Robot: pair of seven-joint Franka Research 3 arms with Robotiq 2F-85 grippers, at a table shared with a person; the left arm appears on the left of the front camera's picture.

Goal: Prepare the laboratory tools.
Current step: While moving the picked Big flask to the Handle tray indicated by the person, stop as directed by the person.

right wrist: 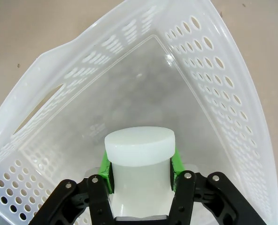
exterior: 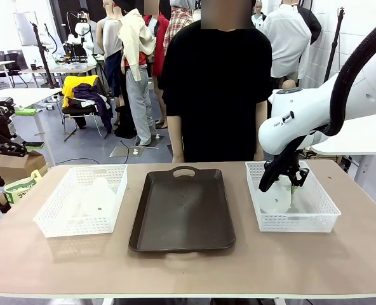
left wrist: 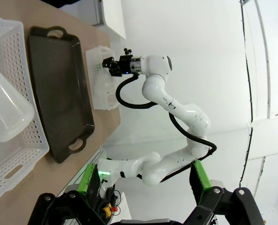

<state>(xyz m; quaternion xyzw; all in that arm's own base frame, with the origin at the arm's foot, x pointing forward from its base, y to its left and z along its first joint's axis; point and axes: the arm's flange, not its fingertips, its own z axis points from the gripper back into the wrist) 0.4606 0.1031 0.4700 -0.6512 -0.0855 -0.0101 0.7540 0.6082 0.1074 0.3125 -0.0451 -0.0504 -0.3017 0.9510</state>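
Note:
Two frosted-white flasks lie on their sides in white baskets. One flask [exterior: 277, 198] is in the right basket [exterior: 315, 216], and my right gripper [exterior: 283, 181] is shut on its neck from above. In the right wrist view the green pads [right wrist: 176, 164] press both sides of this flask's neck [right wrist: 139, 147], just under the rim. The other flask [exterior: 98, 196] lies free in the left basket [exterior: 54, 219]; the left wrist view shows it large [left wrist: 5, 110] at the picture's left. My left gripper [left wrist: 143, 180] is open and holds nothing, off to the table's left side, away from that flask.
A dark brown handled tray [exterior: 181, 213] lies between the baskets with nothing on it. A person in a black shirt [exterior: 213, 82] stands at the table's far edge, hands out of sight. Bare tabletop [exterior: 188, 273] runs along the near edge.

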